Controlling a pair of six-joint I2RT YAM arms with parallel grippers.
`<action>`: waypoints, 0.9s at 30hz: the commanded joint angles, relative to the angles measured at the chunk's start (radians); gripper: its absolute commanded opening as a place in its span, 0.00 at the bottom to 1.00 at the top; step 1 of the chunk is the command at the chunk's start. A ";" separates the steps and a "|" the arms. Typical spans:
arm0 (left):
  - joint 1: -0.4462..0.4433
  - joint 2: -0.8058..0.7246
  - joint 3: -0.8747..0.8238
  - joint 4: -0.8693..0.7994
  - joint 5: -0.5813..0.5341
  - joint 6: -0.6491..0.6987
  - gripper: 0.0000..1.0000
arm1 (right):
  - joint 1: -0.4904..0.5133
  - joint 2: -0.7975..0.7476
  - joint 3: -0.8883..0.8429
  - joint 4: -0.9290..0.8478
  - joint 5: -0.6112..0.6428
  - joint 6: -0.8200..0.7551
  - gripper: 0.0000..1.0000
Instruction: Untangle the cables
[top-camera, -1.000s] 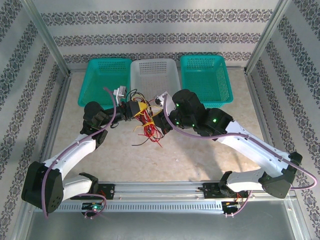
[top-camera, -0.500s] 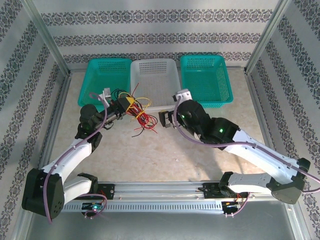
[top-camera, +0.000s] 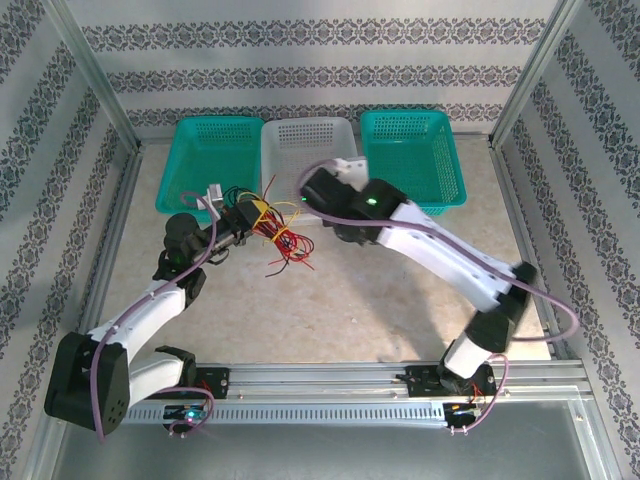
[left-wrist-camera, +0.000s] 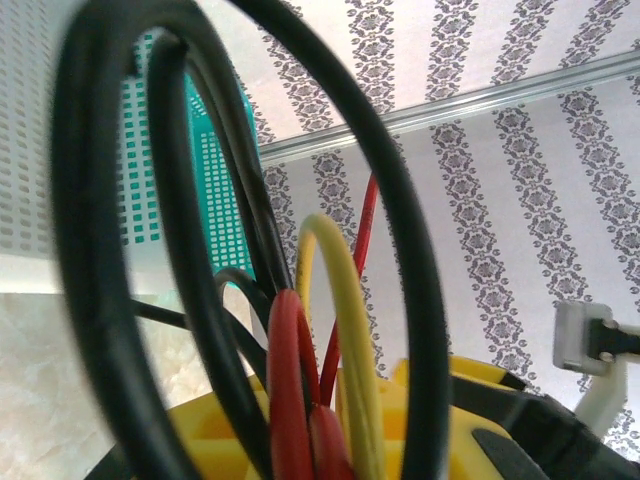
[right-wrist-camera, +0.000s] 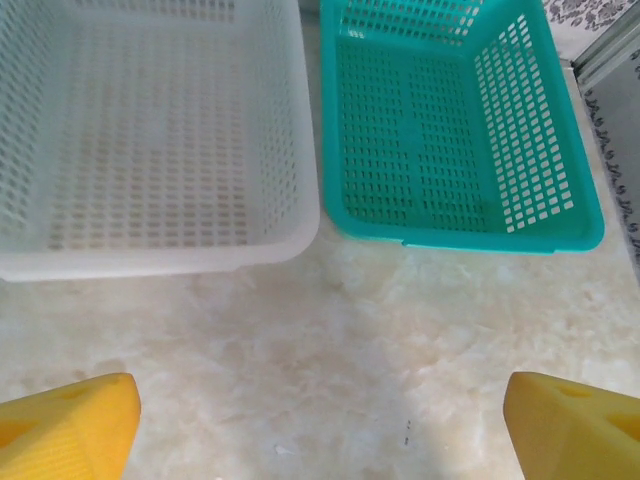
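Left claw (top-camera: 250, 215): narrow, clamped on a bunch of thin red, yellow and black cables (top-camera: 280, 238). The bunch sits just past the claw tip, in front of the near-left corner of the white perforated plastic basket (top-camera: 308, 150), and fans out to the right. Loose red and yellow ends trail down toward the beige marbled surface (top-camera: 380, 300) (cannot tell if they touch it).

Left wrist view: black loops (left-wrist-camera: 100, 250) arch up close to the lens. A yellow strand and red strands run down between the yellow pads (left-wrist-camera: 420, 410).

Right claw (right-wrist-camera: 320, 430): wide, nothing between the yellow fingertips (right-wrist-camera: 70, 425), which sit at the two bottom corners of its wrist view. It hangs over bare surface (right-wrist-camera: 320, 340) just in front of the baskets. The white basket (right-wrist-camera: 150, 130) lies ahead to the left, and the right-hand teal perforated plastic basket (right-wrist-camera: 420, 130) ahead to the right, the two side by side.

Top view: right arm reaches across toward the white basket's front edge, near the bunch but apart from it. A second teal basket (top-camera: 210, 150) stands left of the white one, the other teal (top-camera: 412, 160) to its right.
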 joint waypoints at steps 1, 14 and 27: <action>0.007 0.034 -0.021 0.151 0.040 -0.041 0.00 | 0.028 -0.014 0.028 -0.129 0.014 -0.022 0.94; 0.008 0.095 -0.020 0.382 0.113 -0.126 0.00 | -0.157 -0.321 -0.419 0.841 -0.971 -0.020 0.64; 0.008 0.093 -0.005 0.417 0.115 -0.140 0.00 | -0.138 -0.218 -0.325 0.716 -0.968 -0.055 0.25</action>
